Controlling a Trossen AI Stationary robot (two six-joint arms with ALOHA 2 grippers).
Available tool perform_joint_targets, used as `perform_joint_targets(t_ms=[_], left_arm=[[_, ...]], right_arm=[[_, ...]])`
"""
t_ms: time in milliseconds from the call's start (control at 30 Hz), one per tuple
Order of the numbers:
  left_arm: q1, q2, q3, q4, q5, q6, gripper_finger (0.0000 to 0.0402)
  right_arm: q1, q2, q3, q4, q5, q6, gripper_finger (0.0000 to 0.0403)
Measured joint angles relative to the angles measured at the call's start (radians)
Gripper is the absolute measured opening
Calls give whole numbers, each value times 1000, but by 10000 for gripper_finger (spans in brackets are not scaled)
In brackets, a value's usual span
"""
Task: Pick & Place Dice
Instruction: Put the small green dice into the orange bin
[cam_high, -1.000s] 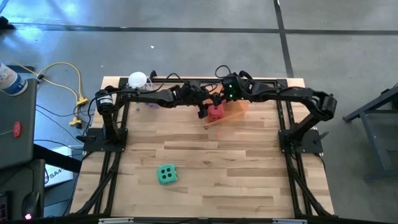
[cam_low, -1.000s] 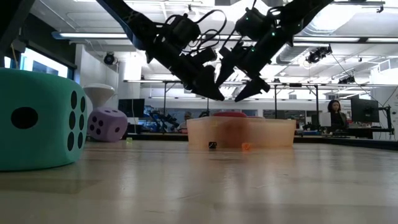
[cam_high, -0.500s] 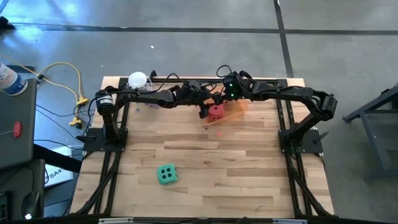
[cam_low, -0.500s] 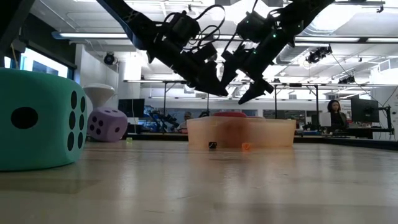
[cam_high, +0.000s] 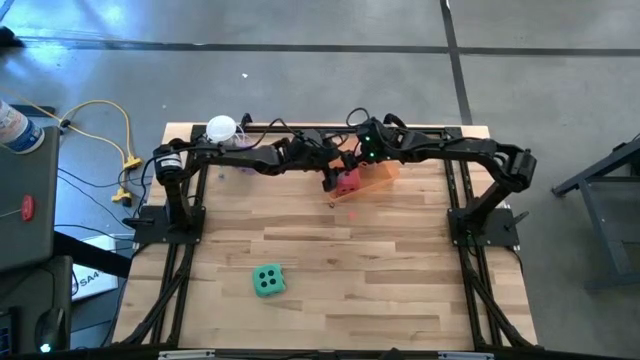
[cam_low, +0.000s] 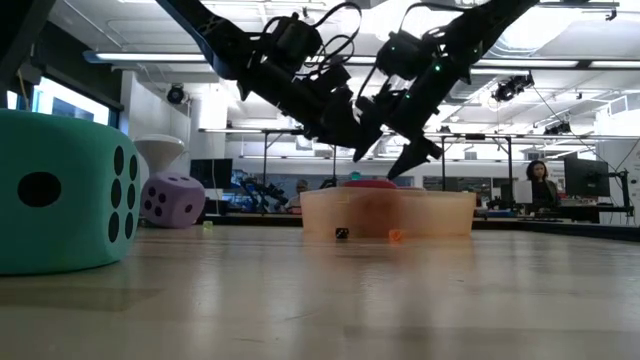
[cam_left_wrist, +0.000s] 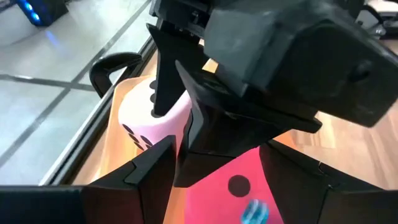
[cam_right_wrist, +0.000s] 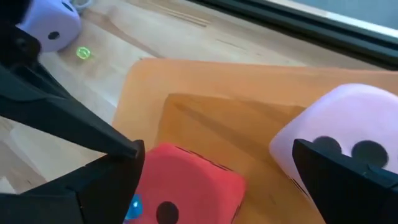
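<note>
- Wooden table (cam_high: 330, 270) stands on grey concrete floor (cam_high: 300, 90).
- Green-teal die (cam_high: 268, 281) lies at 7 o'clock; orange tray (cam_high: 384, 175) at 12.
- Left gripper (cam_high: 330, 180) grip cannot be told; right gripper (cam_high: 352, 160) gapes wide over the red die (cam_high: 347, 182).

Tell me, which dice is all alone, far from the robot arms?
The green-teal dice. It sits alone on the table's near side; the red and pink ones are in the orange tray.

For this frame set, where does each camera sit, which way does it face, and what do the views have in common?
High view: overhead, straight down on the table; both arms meet over the orange tray.
Low view: table height, level into the room; green die near, arms descending from above.
Left wrist view: past its own fingers at the right gripper, pink die, red die.
Right wrist view: own open fingers framing both dice.
Shared: tray with red die.
</note>
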Motion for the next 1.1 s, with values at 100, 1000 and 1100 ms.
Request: perform_joint_targets(t_ms=[100, 1000, 1100], left_arm=[[3, 0, 0, -13, -2, -16, 224], [0, -428, 0, -1095, 28, -144, 224], [3, -419, 0, -1144, 13, -183, 224]], right_arm=[[0, -25, 0, 1, 0, 0, 400], [323, -450, 0, -97, 211, -210, 400], [352, -450, 0, -86, 211, -215, 400]])
